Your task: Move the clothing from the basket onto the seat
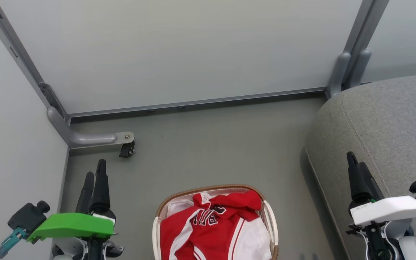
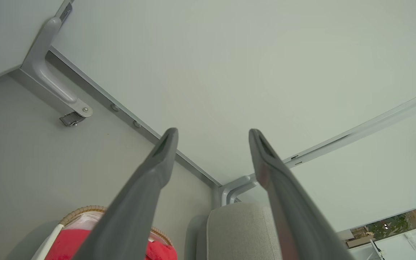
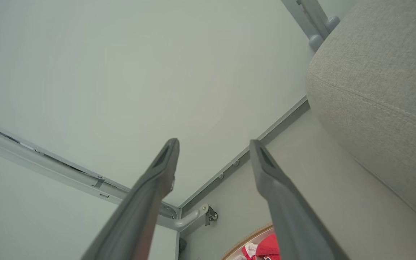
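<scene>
- Clothing (image 1: pixel 211 227) of red sports fabric with white stripes and trim lies heaped in the basket, near and central. A jersey with black-and-white lettering sits on top, crumpled and folded over itself.
- Holding it is a small oval white perforated plastic basket (image 1: pixel 156 231) with a brown woven rim. It stands on the smooth grey floor (image 1: pixel 211 144). A plain white liner sheet (image 1: pixel 175 207) shows at its far left inside edge, just under the red cloth.
- To the right, apart from the basket across a strip of floor, is the seat (image 1: pixel 392 126). It is a large grey fabric-upholstered cushion with a rounded edge and a stitched seam, and nothing lies on it.
- Left of the basket, the left gripper (image 1: pixel 95 168) hangs above the floor. Its two long dark fingers are spread wide and hold nothing.
- On the right, the right gripper (image 1: pixel 356 159) hovers over the seat's near edge, also spread wide and holding nothing.
- Beyond all this stand pale matte wall panels (image 1: pixel 193 47) in grey metal frames, with a castor foot (image 1: pixel 126 148) at the far left.
- Likely risks: a pinch into the soft heap could catch the white liner along with the jersey. It could also take only one layer and leave garments behind.
- The light basket may tip or drag if cloth snags on the woven rim.
- Loose fabric could slip free over the floor gap before it reaches the seat.
</scene>
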Tool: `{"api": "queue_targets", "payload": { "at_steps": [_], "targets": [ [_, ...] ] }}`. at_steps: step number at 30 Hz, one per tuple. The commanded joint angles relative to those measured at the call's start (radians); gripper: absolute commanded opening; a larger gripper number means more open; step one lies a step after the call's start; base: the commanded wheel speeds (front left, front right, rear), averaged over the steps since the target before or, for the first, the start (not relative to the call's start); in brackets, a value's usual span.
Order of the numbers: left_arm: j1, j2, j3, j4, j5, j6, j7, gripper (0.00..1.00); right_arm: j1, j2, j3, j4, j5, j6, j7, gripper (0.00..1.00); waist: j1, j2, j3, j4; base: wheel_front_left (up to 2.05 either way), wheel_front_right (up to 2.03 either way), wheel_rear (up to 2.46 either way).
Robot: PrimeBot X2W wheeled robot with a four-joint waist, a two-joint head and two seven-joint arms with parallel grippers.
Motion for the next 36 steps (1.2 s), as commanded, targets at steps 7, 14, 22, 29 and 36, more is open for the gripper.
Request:
{"api": "queue_targets", "payload": {
  "at_steps": [7,14,22,29,36],
  "targets": [
    [0.007,0.006,-0.033,-0.011,0.194,0.004,-0.034,1.0,0.016,-0.007,0.029,-0.023,-0.208,0.0,-0.035,1.0,0.0,0.0,0.002,0.003,0.0,0.0,0.0],
    [0.02,0.007,-0.039,-0.003,0.294,0.011,-0.055,1.0,0.022,-0.008,0.04,-0.011,-0.315,0.0,-0.056,1.0,0.0,0.0,0.003,0.004,0.0,0.0,0.0],
    [0.036,0.008,-0.043,0.014,0.401,0.011,-0.079,1.0,0.031,-0.009,0.048,0.001,-0.431,0.0,-0.079,1.0,0.0,0.0,0.003,0.005,0.0,0.0,0.0],
    [0.041,0.008,-0.052,0.025,0.474,0.011,-0.097,1.0,0.034,-0.01,0.055,0.006,-0.511,0.0,-0.098,1.0,0.0,0.0,0.006,0.008,0.0,0.0,0.0],
    [0.045,0.009,-0.06,0.031,0.538,0.01,-0.114,1.0,0.039,-0.01,0.064,0.008,-0.59,0.0,-0.115,1.0,0.0,0.0,0.007,0.01,0.0,0.0,0.0]
  ]
}}
